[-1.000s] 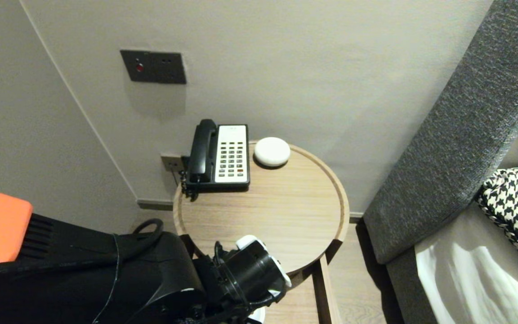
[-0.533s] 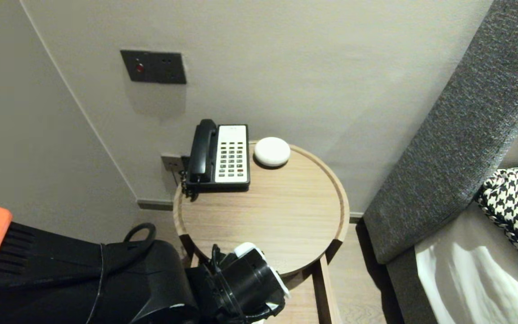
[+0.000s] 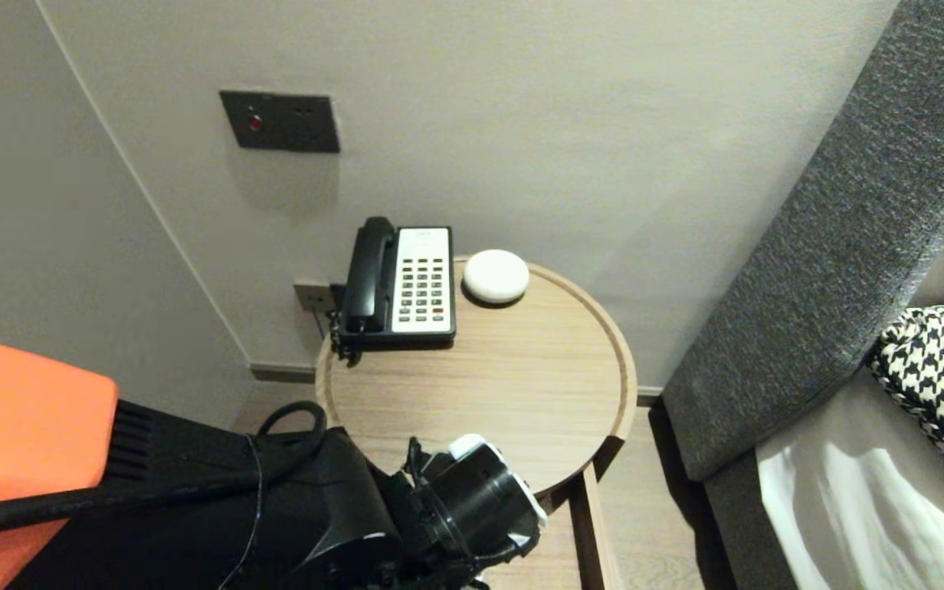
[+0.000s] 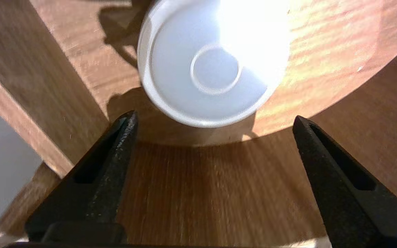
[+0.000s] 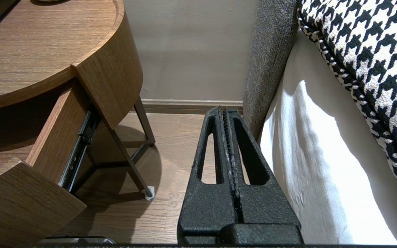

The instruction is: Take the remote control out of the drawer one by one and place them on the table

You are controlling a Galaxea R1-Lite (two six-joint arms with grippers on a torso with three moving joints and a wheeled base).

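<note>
Fingers (image 4: 109, 162) of our left arm stand spread wider than the white round container (image 4: 212, 65), so it rests free on the open drawer's floor (image 4: 198, 199), while our right fingers (image 5: 233, 115) hang pressed together beside the bed (image 5: 305, 155).

The right gripper (image 5: 223, 109) has its two black fingers pressed flat together and hangs over the wood floor (image 5: 171, 148), between the round wooden table (image 5: 29, 51) and the bed's white sheet (image 5: 308, 155). Under the table's rim a drawer (image 5: 57, 134) stands pulled out, its slide rail showing, above thin metal legs (image 5: 129, 162). A houndstooth pillow (image 5: 367, 69) lies on the sheet beside the grey headboard (image 5: 271, 58).
</note>
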